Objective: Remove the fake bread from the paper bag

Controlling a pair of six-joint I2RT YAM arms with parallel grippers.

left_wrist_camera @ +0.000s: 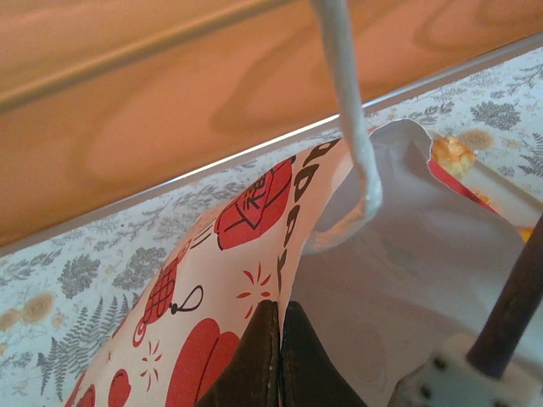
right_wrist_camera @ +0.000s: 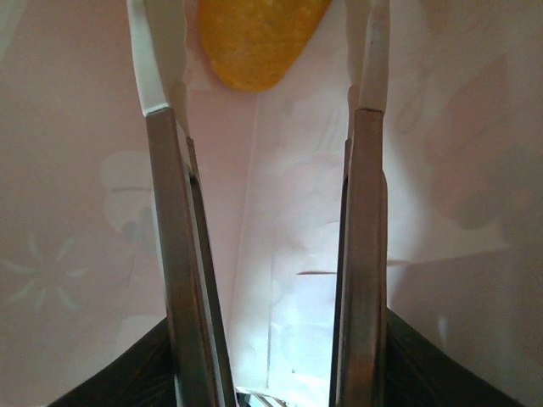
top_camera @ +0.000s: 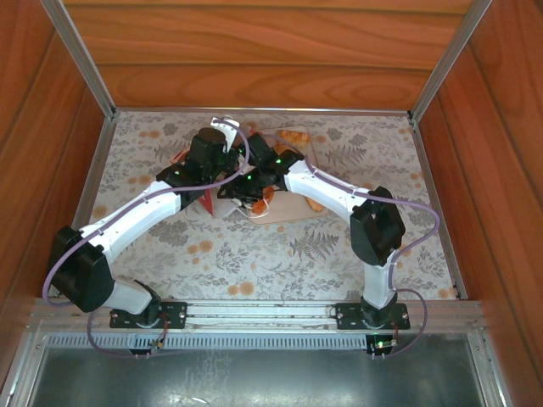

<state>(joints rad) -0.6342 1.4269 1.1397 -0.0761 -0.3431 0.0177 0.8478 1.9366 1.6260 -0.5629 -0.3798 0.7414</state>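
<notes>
Paper bag (left_wrist_camera: 212, 280), one, pinched in left claw (left_wrist_camera: 280, 343); one golden bread (right_wrist_camera: 254, 42) inside.

Fern-print table (top_camera: 254, 254) carries paper bag (left_wrist_camera: 195, 280) beside beige tray (top_camera: 286, 212).

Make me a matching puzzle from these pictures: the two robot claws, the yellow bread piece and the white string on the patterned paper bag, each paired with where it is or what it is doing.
Things
1. left gripper
2. right gripper
3. golden-yellow oval fake bread
4. thin white cord handle

States
A. open, reaching inside the white-and-red paper bag
B. rising from the bag's rim
C. shut on the bag's edge
D. lying inside the bag, just ahead of the open gripper

Pairs: 1-C, 2-A, 3-D, 4-B
</notes>
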